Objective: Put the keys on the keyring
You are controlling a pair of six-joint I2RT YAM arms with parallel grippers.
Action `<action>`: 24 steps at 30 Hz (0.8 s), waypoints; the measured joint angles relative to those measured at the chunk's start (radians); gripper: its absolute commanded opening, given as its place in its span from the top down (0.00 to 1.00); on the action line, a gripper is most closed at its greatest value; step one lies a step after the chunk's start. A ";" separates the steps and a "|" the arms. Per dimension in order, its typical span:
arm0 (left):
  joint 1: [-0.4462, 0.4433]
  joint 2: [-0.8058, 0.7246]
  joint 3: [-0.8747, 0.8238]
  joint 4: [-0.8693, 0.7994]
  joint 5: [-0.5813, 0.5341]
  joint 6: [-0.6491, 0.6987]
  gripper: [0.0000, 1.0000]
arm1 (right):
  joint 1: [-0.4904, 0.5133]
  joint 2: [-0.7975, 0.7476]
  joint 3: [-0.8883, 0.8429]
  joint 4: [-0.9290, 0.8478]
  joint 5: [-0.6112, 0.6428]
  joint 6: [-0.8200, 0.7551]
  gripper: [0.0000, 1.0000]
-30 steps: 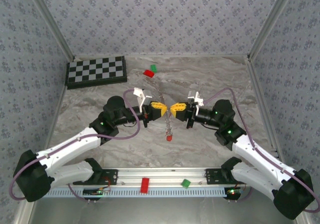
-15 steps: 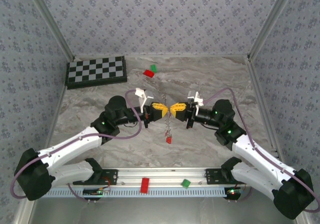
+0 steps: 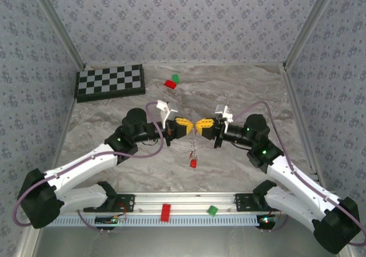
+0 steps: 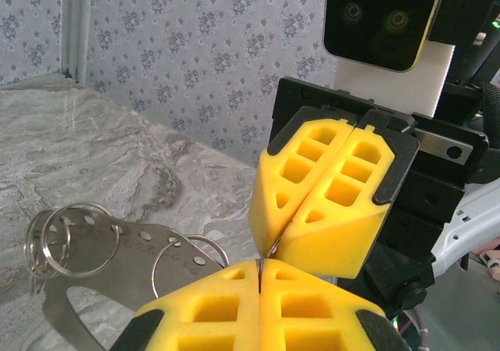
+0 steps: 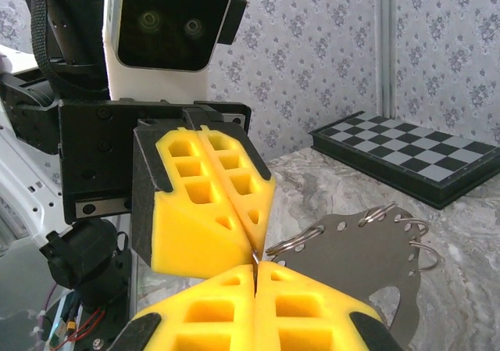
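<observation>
Both my hands are clamped fully shut mid-table, left gripper (image 3: 187, 127) and right gripper (image 3: 199, 125) tip to tip, each pinching what looks like 1 thin wire ring of the keyring (image 4: 94, 249). It dangles just below them with 1 red key (image 3: 193, 163) at the bottom. My tip: firm pinch, pry the ring apart gently, no yanking.

Tip-to-tip, left end effector (image 4: 258, 277) and right end effector (image 4: 281, 240) pinch keyring (image 4: 133, 243).

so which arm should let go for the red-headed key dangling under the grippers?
Right, narrowly. The left gripper and right gripper are shut tip to tip on the grey metal keyring; the small red-headed key hangs just below where they meet. Nearly even.
</observation>
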 measured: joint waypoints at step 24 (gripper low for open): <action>-0.014 -0.012 -0.001 -0.038 -0.066 -0.008 1.00 | 0.069 -0.028 0.050 -0.189 0.079 -0.147 0.70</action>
